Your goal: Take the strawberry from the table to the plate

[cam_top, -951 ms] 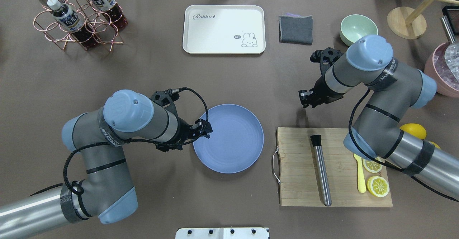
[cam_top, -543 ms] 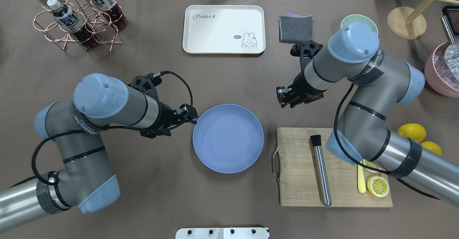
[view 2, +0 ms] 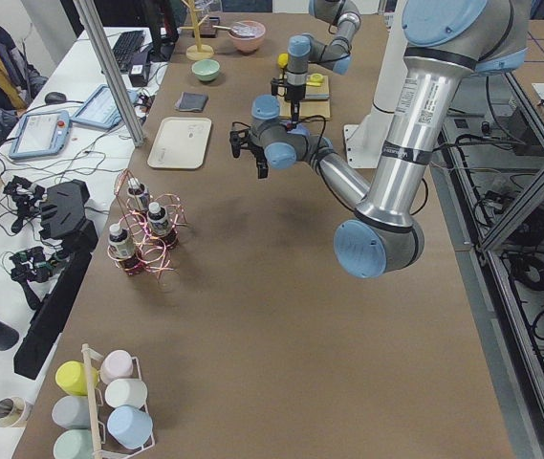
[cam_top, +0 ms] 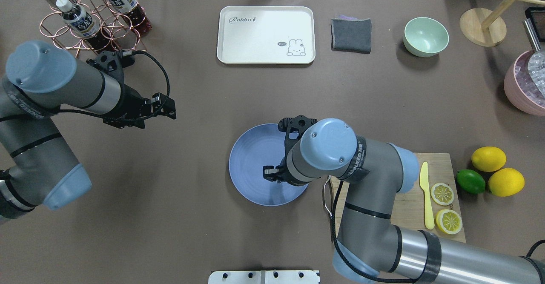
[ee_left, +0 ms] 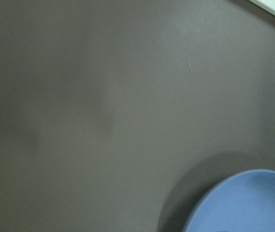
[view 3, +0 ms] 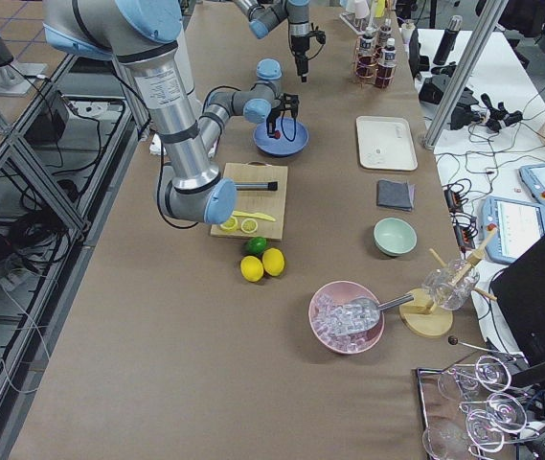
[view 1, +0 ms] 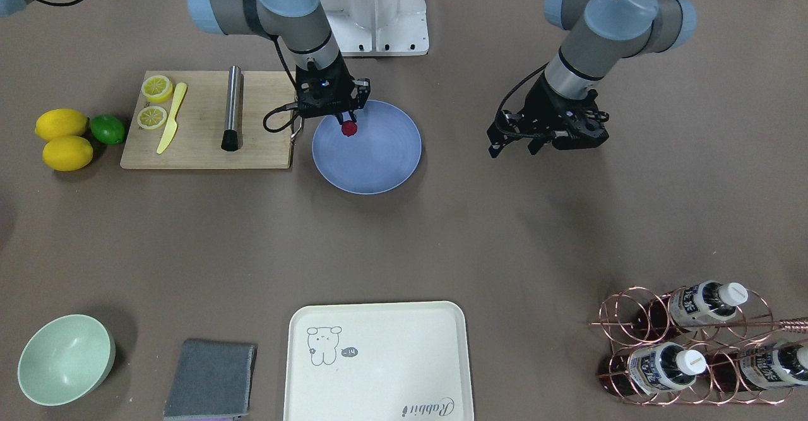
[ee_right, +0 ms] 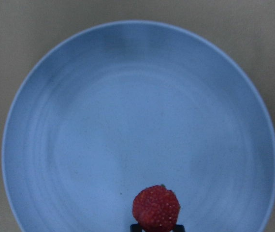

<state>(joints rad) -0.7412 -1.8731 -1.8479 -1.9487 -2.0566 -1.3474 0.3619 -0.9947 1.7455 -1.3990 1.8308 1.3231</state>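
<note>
The strawberry [ee_right: 156, 208] is a small dark-red berry held low over the near part of the blue-grey plate [ee_right: 127, 96], with my right gripper [ee_right: 156, 227] shut on it. In the front-facing view the strawberry [view 1: 348, 129] hangs under the right gripper [view 1: 347, 120] above the plate [view 1: 379, 156], on the side nearest the cutting board. From overhead the right arm covers the berry and part of the plate [cam_top: 251, 164]. My left gripper [cam_top: 167, 106] is open and holds nothing, above the bare table [cam_top: 191, 216] well to the left of the plate.
A wooden cutting board [view 1: 202, 137] with a steel muddler, lemon slices and a yellow knife lies right beside the plate. Two lemons [cam_top: 488, 158] and a lime [cam_top: 470, 181] sit past it. At the far edge stand a cream tray [cam_top: 266, 35], grey cloth [cam_top: 351, 35], green bowl [cam_top: 425, 36] and bottle rack [cam_top: 91, 20].
My right arm has swung in from the right side of the table to above the plate. The left arm has pulled back from the plate's rim to the far left.
</note>
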